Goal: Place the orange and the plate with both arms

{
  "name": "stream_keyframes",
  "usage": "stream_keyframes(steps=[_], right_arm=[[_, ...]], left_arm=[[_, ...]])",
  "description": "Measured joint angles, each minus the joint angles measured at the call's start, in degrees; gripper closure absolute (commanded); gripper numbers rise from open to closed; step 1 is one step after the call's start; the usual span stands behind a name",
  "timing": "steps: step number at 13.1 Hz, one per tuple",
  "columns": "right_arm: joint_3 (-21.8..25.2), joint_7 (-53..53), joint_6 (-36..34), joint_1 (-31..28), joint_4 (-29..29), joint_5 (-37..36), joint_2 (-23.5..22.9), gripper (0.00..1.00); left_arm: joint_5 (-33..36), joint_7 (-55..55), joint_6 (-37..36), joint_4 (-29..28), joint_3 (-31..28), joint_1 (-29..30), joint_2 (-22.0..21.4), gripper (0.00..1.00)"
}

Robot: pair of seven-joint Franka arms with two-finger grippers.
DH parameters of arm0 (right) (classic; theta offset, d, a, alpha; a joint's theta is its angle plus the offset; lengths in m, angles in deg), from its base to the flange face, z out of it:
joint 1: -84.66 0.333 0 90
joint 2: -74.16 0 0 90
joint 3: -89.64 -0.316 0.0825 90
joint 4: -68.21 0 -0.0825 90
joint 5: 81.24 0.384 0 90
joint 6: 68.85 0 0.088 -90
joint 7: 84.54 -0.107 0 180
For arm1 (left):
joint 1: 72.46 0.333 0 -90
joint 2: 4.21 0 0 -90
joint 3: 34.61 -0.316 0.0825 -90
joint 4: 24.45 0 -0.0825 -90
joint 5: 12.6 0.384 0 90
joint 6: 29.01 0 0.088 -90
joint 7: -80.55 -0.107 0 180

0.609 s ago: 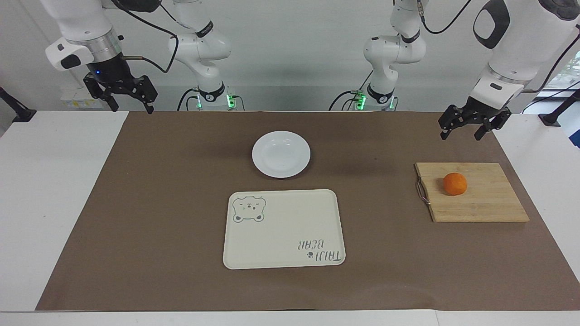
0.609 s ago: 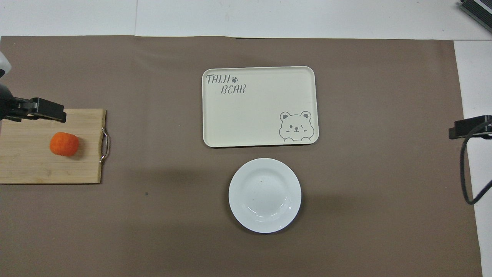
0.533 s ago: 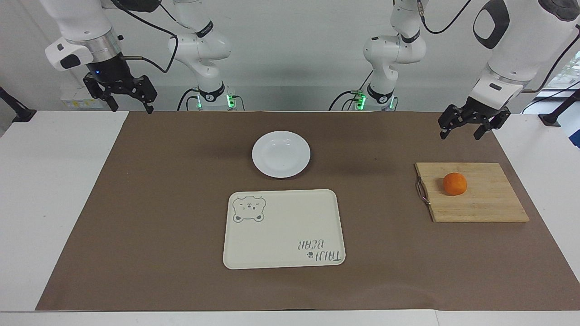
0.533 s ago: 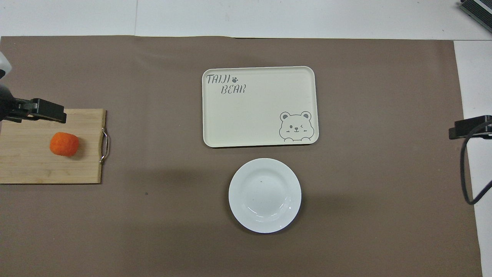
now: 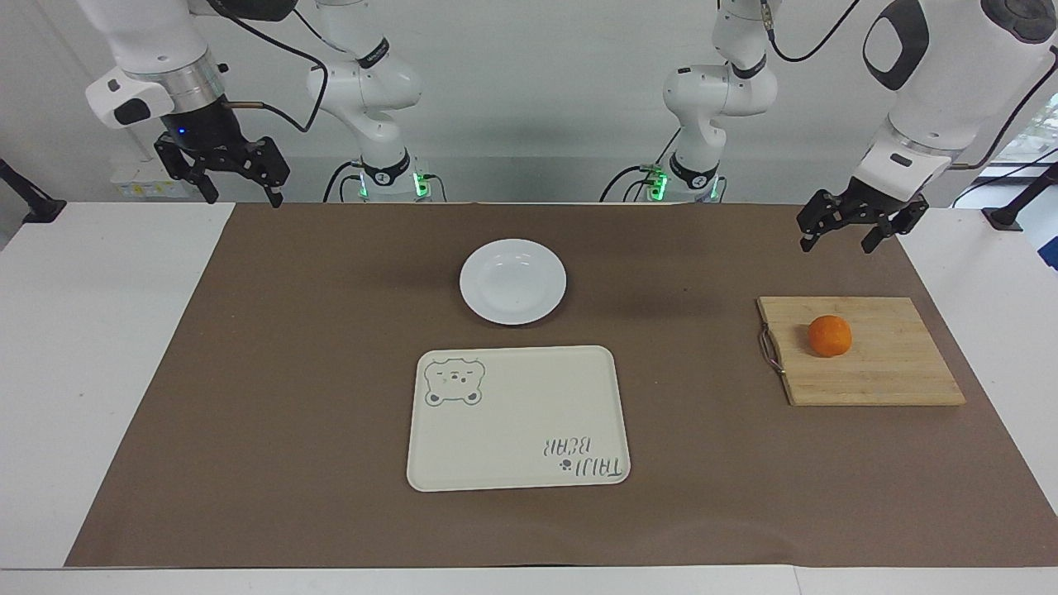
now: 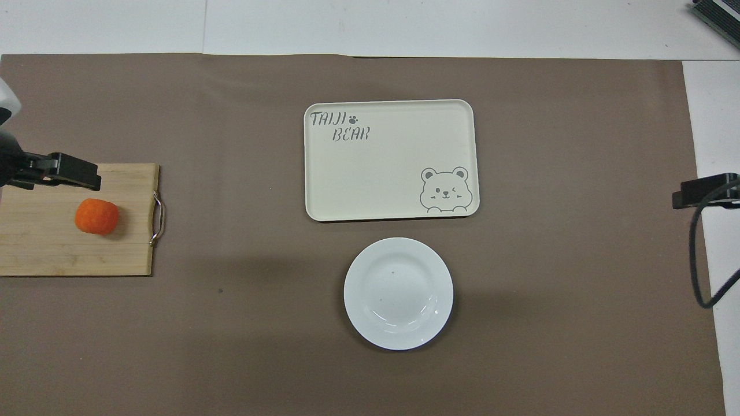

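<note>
On the cutting board (image 5: 868, 364) at the left arm's end sits the orange (image 5: 829, 335); left end effector (image 5: 836, 237) hangs above the edge of the board, apparently open, empty. Right end effector (image 5: 240, 196) open, empty, well apart from plate (image 5: 512, 281) mid-surface.

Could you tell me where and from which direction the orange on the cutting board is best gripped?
Probably from straight above, fingers closing across the widest part of the orange. It is round, sits free near the middle of the bamboo cutting board, and nothing crowds it. The open left gripper hangs over the edge of the board, so it is the natural one. The right gripper waits, open.
</note>
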Motion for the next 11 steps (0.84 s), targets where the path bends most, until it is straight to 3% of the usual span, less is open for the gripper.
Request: stream_keyframes(steps=[4,11], right_arm=[[0.00,0.00,0.00,0.00,0.00,0.00,0.00,0.00],[0.00,0.00,0.00,0.00,0.00,0.00,0.00,0.00]], left_arm=[[0.00,-3.35,1.97,-2.74,-0.31,2.08,0.02,0.00],[0.00,-11.56,11.98,-12.08,-0.57,7.76,0.24,0.00]])
